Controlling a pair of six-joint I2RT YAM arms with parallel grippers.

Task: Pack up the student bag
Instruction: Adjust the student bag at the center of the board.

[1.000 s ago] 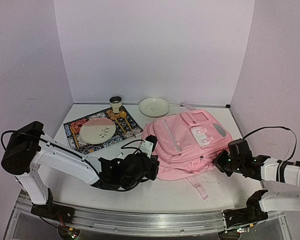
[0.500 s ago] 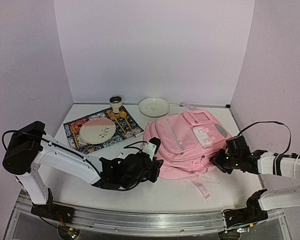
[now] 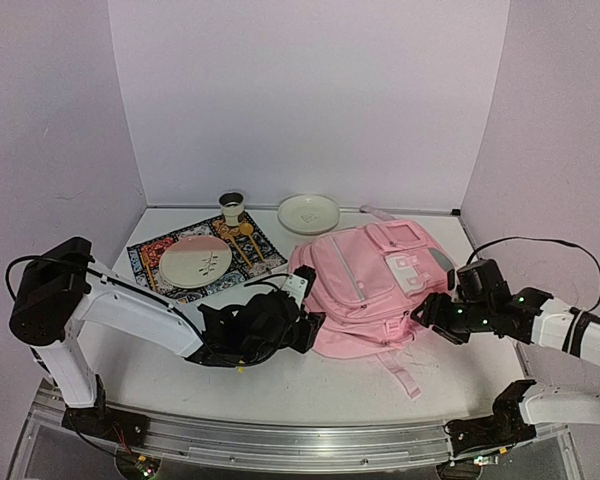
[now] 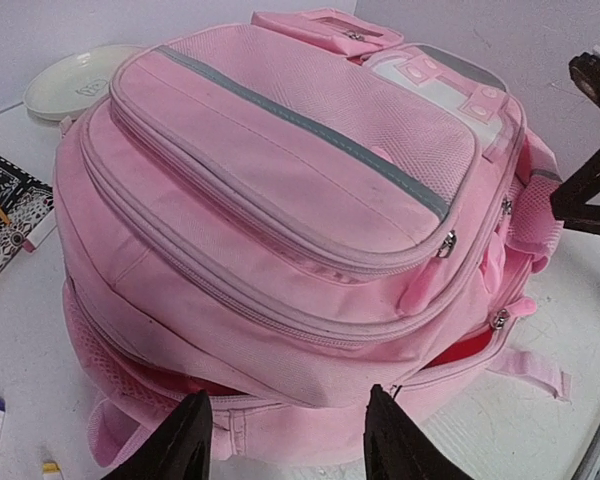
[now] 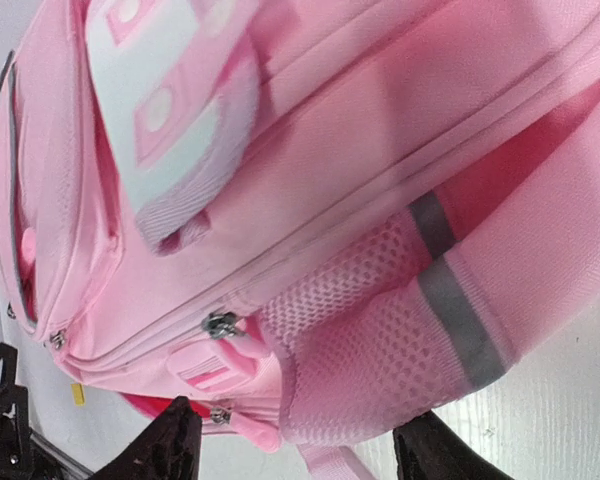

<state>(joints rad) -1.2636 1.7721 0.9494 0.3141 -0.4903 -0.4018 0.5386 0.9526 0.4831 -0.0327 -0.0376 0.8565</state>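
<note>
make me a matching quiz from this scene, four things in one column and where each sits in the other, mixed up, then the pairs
Things
1. student bag
2. cup
3. cream plate
4. patterned mat

Places
a. under the pink-and-white plate
b. between the left end effector and the right end effector
c. by the mat's far corner
d. off the mat, just beyond the bag's far end

Pairs: 1-b, 2-c, 3-d, 4-a
</note>
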